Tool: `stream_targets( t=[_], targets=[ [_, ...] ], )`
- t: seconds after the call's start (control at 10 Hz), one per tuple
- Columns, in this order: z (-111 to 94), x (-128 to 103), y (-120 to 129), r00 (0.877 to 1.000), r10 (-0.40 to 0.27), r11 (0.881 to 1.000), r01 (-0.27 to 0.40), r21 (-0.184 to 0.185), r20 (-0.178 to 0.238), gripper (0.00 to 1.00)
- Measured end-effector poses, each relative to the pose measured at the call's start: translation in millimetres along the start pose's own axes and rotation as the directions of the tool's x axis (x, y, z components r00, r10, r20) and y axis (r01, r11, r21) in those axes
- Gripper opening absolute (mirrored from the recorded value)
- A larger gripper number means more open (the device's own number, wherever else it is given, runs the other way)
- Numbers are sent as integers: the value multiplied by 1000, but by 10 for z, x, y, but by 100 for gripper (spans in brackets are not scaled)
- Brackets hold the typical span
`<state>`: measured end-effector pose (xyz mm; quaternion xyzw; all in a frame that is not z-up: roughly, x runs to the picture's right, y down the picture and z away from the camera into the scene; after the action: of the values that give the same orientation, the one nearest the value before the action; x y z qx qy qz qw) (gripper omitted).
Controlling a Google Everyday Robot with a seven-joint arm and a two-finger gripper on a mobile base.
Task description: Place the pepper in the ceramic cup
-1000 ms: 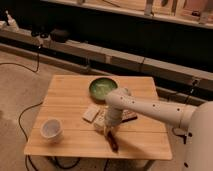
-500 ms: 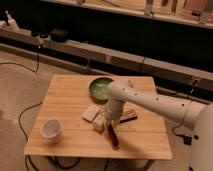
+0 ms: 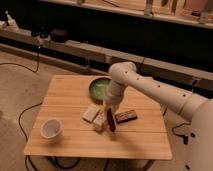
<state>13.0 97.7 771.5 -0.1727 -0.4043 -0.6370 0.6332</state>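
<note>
1. The arm [image 3: 150, 87] reaches in from 4 o'clock, bends over the worktop [image 3: 70, 95] and drops straight down to the hand [image 3: 109, 110], near the worktop's middle.
2. The hand is closed on the top end of the pepper [image 3: 111, 123].
3. The pepper hangs almost upright, long axis running 12 to 6 o'clock, tip down.
4. From the pepper, the cup [image 3: 51, 128] stands well apart at 9 o'clock, the brown bar [image 3: 126, 116] just beside at 2 o'clock, and the green bowl [image 3: 99, 87] at 11 o'clock.

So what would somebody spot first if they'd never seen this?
Probably the big white robot arm reaching from the picture's right over the wooden table, its gripper holding a slim dark red pepper near the middle. Next, the small round white ceramic cup at the front left corner.
</note>
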Motion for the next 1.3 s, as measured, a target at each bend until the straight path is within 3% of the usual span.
stream_targets(
  t=[0.3, 0.4, 0.7, 0.9, 1.3],
  targets=[
    [-493, 433, -665, 996, -30, 994, 38, 100, -81, 25],
    [-575, 467, -876, 995, -42, 990, 53, 132, -86, 25],
    [-567, 233, -1593, 992, -117, 967, 124, 224, -47, 25],
    [-491, 30, -1858, 984, -173, 955, 180, 236, -52, 25],
    [-422, -200, -2390, 962, -252, 926, 270, 263, -102, 25]
  ],
)
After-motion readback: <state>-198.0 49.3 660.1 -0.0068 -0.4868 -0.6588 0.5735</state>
